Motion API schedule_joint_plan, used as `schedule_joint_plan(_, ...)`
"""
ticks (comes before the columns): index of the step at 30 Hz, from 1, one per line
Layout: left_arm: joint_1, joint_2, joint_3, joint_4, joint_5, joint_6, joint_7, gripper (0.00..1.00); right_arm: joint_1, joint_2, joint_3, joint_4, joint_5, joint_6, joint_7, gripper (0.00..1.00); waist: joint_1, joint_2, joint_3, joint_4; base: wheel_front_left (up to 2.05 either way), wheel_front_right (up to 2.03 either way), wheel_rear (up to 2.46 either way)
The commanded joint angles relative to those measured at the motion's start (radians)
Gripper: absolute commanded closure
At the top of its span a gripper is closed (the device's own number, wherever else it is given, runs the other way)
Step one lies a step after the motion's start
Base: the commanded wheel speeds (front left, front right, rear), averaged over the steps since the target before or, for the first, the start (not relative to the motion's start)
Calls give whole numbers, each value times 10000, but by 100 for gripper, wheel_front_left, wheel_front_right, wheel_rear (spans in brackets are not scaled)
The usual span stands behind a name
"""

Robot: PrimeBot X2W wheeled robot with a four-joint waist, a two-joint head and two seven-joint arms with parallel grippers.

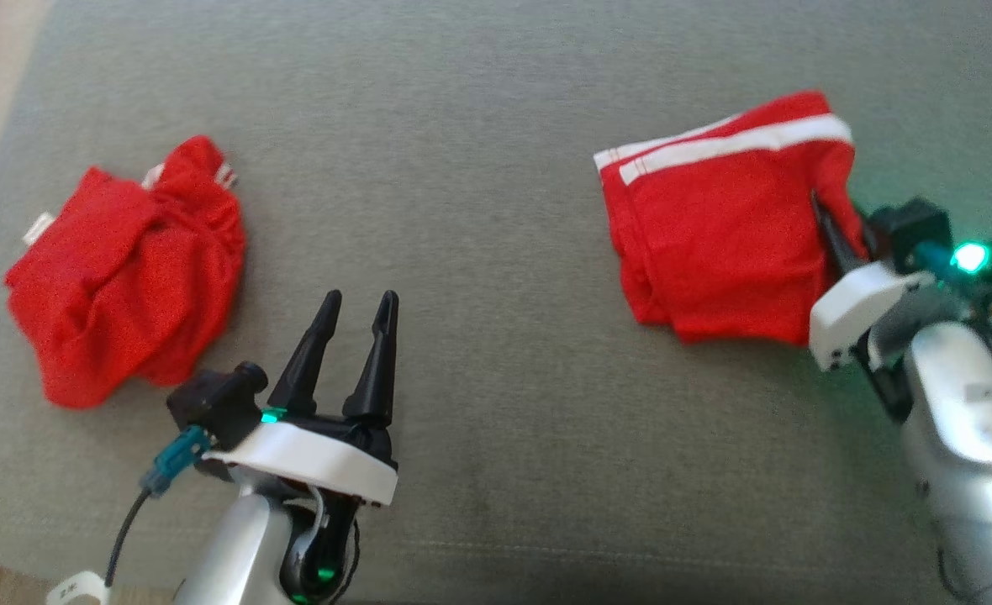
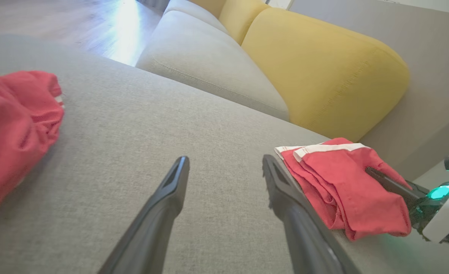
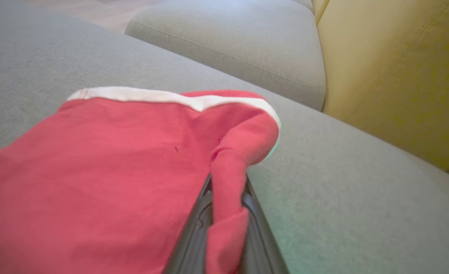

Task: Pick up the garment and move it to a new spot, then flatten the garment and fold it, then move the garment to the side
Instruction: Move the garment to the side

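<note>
Head view: folded red garment (image 1: 714, 235) with white stripes along its far edge lies flat on the right part of the grey upholstered surface (image 1: 479, 168). The right end effector (image 1: 824, 220) is at the garment's right edge, fingers closed on a lifted fold of cloth. A crumpled red garment (image 1: 126, 269) sits in a heap on the left part, well apart from the folded one. The left end effector (image 1: 361, 296) is low centre-left, just beside the heap, fingers spread wide, nothing between them.

Left wrist view: left end effector (image 2: 225, 160) wide, above bare grey fabric. Crumpled red garment (image 2: 11, 125) at the left edge. Folded red garment (image 2: 342, 179) to the right, with the right end effector (image 2: 380, 179) gripping its right side. A yellow sofa backrest (image 2: 323, 68), a grey seat cushion (image 2: 201, 49) and a wood floor (image 2: 76, 23) behind.

Right wrist view: right end effector (image 3: 227, 182) pinched narrow on a raised ridge of the folded red garment (image 3: 114, 171), cloth clamped between both dark fingers. The rest of the garment lies left of the fingers on the grey upholstered surface (image 3: 361, 209). Yellow sofa backrest (image 3: 399, 76) upper right.
</note>
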State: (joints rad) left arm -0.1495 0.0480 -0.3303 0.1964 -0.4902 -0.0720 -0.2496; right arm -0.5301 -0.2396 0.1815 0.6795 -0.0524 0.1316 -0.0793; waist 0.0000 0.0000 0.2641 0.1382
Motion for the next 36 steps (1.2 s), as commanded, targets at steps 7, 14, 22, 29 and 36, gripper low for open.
schedule_joint_plan(7,-566,22,344,-411,469,-274,-122,0,-1315,-1305,426,-575,132,-9,384,100,0,0,771,-1287,0,0,0)
schedule_joint_plan(14,-1659,22,303,-436,1005,-486,-122,0,-2223,-1889,-250,-977,546,-9,651,100,0,0,1937,-2124,0,0,0)
schedule_joint_plan(22,-2846,22,185,-566,1179,-573,-122,0,-2537,-1416,-2113,-1627,120,-9,754,100,0,0,2796,-2507,0,0,0)
schedule_joint_plan(29,-3122,22,81,-720,1102,-583,-122,0,-2255,-759,-3073,-2311,-645,-9,786,100,0,0,3008,-2496,0,0,0)
schedule_joint_plan(36,-2984,22,146,-638,1044,-585,-122,0,-2037,-720,-3174,-2539,-580,-9,821,100,0,0,2953,-2411,0,0,0)
